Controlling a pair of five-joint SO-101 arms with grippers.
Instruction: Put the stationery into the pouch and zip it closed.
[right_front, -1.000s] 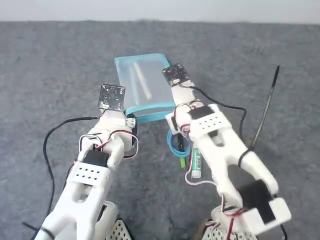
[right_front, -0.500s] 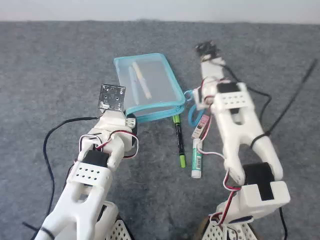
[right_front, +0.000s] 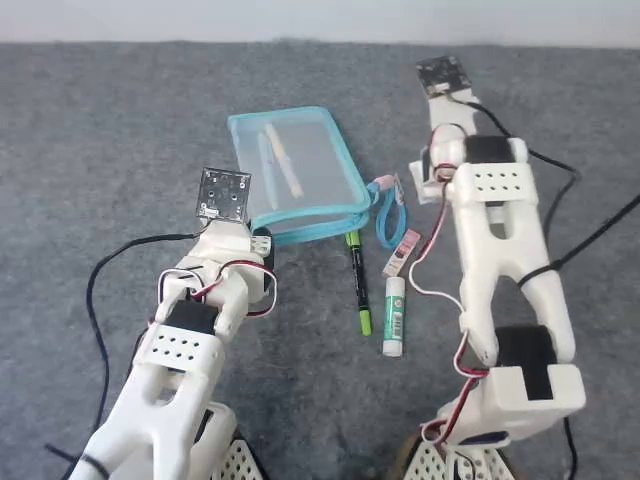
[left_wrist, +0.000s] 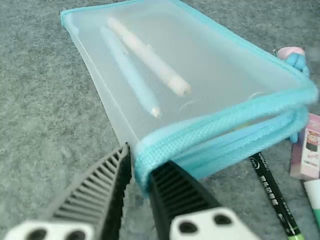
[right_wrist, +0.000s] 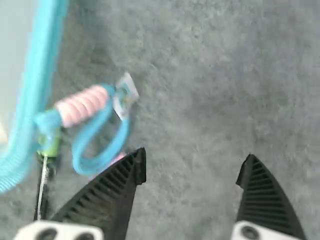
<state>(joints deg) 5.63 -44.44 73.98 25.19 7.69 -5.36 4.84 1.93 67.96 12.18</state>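
Observation:
The clear pouch (right_front: 295, 170) with a teal zip edge lies at the table's middle, with a white pen (left_wrist: 147, 55) and a pale blue pen (left_wrist: 127, 70) inside. My left gripper (left_wrist: 140, 172) is shut on the pouch's (left_wrist: 200, 75) near left corner. A blue strap (right_front: 388, 215) with a pink bead (right_wrist: 82, 105) trails from its right corner. A green and black pen (right_front: 357, 280), a pink eraser (right_front: 402, 252) and a glue stick (right_front: 394, 315) lie near that corner. My right gripper (right_wrist: 195, 157) hangs open over bare carpet beside the strap (right_wrist: 100, 145), holding nothing.
Grey carpet (right_front: 120, 120) covers the table all round. The right arm (right_front: 490, 200) stretches along the right side, just right of the loose stationery. Black cables run off both arms at the left and right edges.
The right arm has swung away from the pouch's near right corner to the right and farther back, uncovering the pen, eraser and glue stick. The left arm has kept still.

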